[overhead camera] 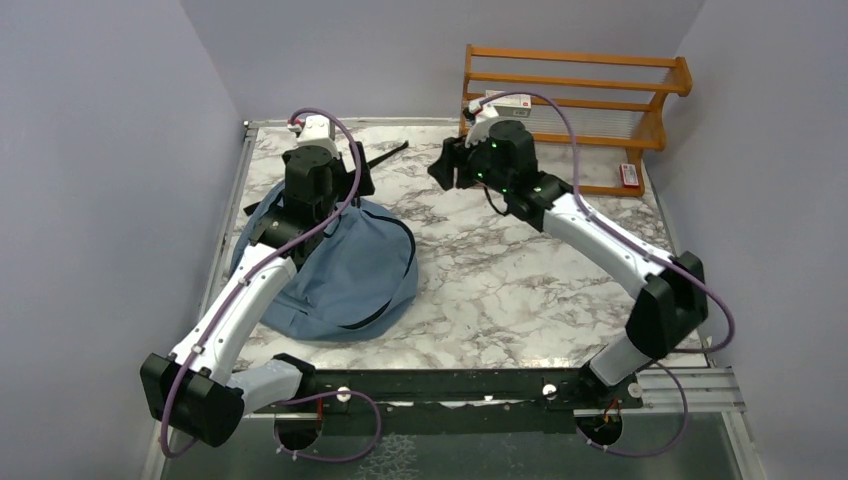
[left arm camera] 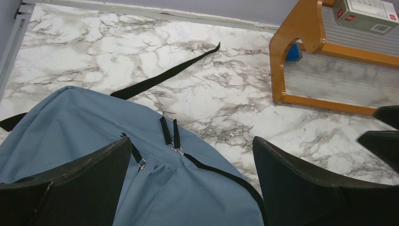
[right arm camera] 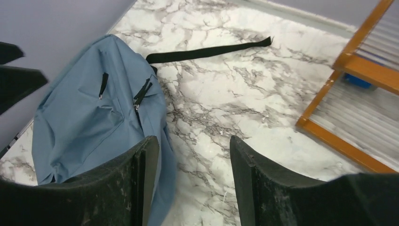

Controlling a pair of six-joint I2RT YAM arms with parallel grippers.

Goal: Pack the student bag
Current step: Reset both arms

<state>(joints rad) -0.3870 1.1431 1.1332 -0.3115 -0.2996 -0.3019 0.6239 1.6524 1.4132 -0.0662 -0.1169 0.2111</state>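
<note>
The student bag (overhead camera: 350, 270) is a dusty-blue backpack lying on the left of the marble table, with one black strap (overhead camera: 385, 158) trailing toward the back. My left gripper (overhead camera: 352, 185) hovers over the bag's far end, open and empty. In the left wrist view its fingers (left arm camera: 80, 183) frame the blue fabric (left arm camera: 188, 188) and the zipper pulls (left arm camera: 175, 146). My right gripper (overhead camera: 448, 165) is open and empty above bare table, right of the bag. In the right wrist view the bag (right arm camera: 84, 113) lies left of that gripper (right arm camera: 194, 150). No books are visible.
A wooden shelf rack (overhead camera: 575, 110) stands at the back right with a white and red box (overhead camera: 510, 103) on it, also seen in the left wrist view (left arm camera: 369, 14). A small red and white item (overhead camera: 629, 175) lies by its right end. A blue item (left arm camera: 294, 52) sits under it.
</note>
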